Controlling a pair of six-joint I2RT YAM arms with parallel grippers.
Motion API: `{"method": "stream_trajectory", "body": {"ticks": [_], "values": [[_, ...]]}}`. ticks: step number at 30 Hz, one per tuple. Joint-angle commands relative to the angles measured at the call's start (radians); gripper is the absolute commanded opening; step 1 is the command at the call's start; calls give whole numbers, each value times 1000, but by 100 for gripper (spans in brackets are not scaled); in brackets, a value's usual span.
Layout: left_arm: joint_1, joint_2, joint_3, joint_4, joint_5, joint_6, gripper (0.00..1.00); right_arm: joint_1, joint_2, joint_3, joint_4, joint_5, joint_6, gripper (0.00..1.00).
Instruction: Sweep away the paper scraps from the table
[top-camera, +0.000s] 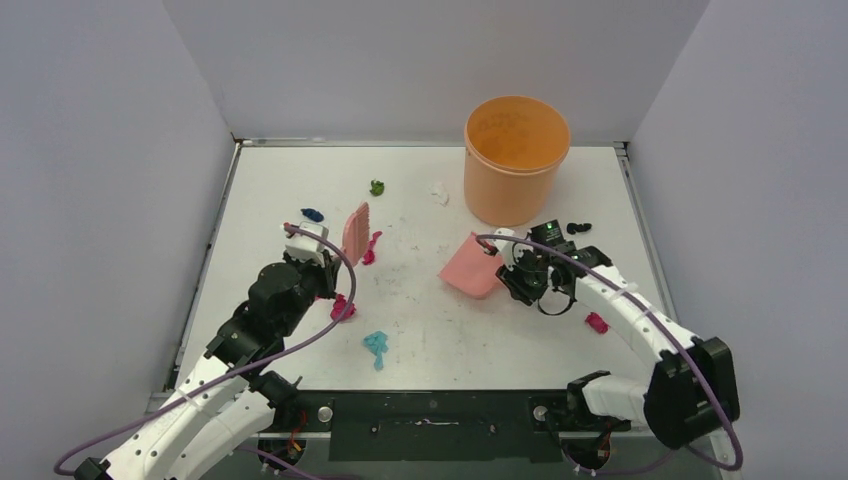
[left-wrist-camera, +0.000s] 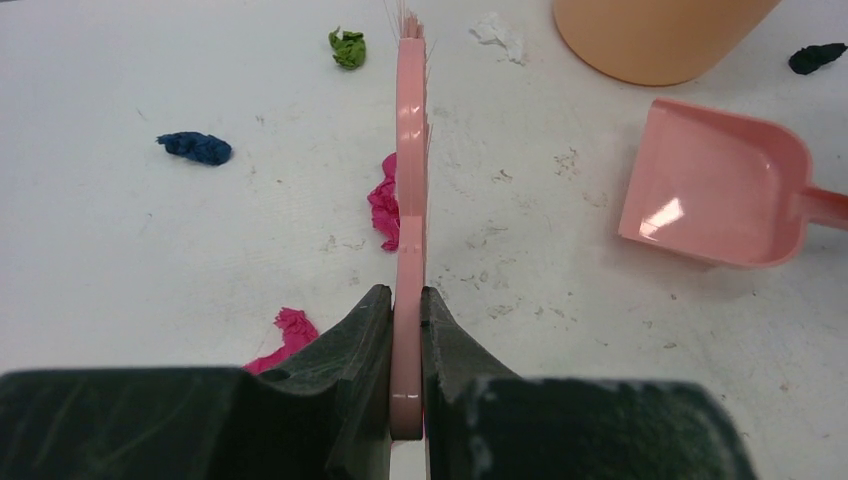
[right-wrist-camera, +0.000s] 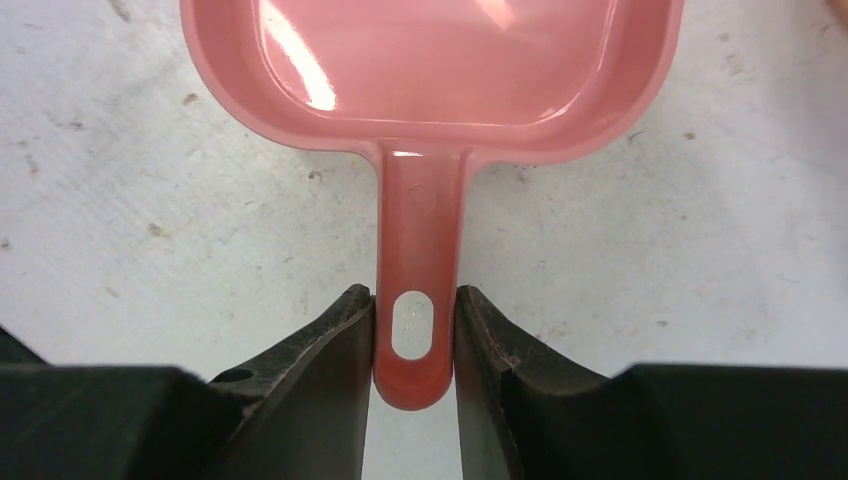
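Ahead of left pincer (left-wrist-camera: 407, 305), clamped on brush (left-wrist-camera: 410, 120), paper scraps (left-wrist-camera: 384, 205) lie unswept on tabletop (left-wrist-camera: 150, 260); right pincer (right-wrist-camera: 414, 305) grips empty dustpan (right-wrist-camera: 440, 70), 0 collected.

The white desk (top-camera: 440, 330), faintly scuffed, carries an orange bucket (top-camera: 516, 160) at its far right. Near the far edge lie a green paper wad (top-camera: 377, 187) and a white wad (top-camera: 439, 193), with a dark blue wad (top-camera: 313, 214) further left. A magenta wad (top-camera: 371, 247) lies left of centre, a second magenta wad (top-camera: 343, 308) nearer. A cyan wad (top-camera: 376, 346) sits toward the near edge, a third magenta wad (top-camera: 597, 322) at the right, and a dark wad (top-camera: 578, 228) beside the bucket.
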Motion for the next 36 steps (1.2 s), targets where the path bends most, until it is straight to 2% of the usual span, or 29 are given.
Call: {"method": "stream_trajectory", "body": {"ticks": [1,5,8,12,16,18,22,26,30,36], "values": [[6,13,0,92,110,-9,0,-28,-175,62,-102,-123,-113,11],[3,74,38,99,217,-40,0,-51,-316,68,-154,-148,-166,5],[-4,134,75,109,297,-98,0,-106,-355,123,-203,-172,-192,5],[-33,173,94,166,318,-204,0,-189,-379,240,-192,-147,-155,5],[-110,225,83,313,330,-319,0,-279,-356,402,-180,-148,-83,5],[-200,283,96,387,320,-362,0,-308,-337,482,-179,-156,-30,5],[-399,466,208,434,202,-364,0,-322,-340,528,-143,-154,73,5],[-511,665,326,517,212,-407,0,-324,-383,493,-31,-59,172,5],[-571,876,463,597,202,-493,0,-327,-408,475,34,9,246,5],[-611,1165,704,643,254,-605,0,-327,-433,435,74,6,321,5]]}}
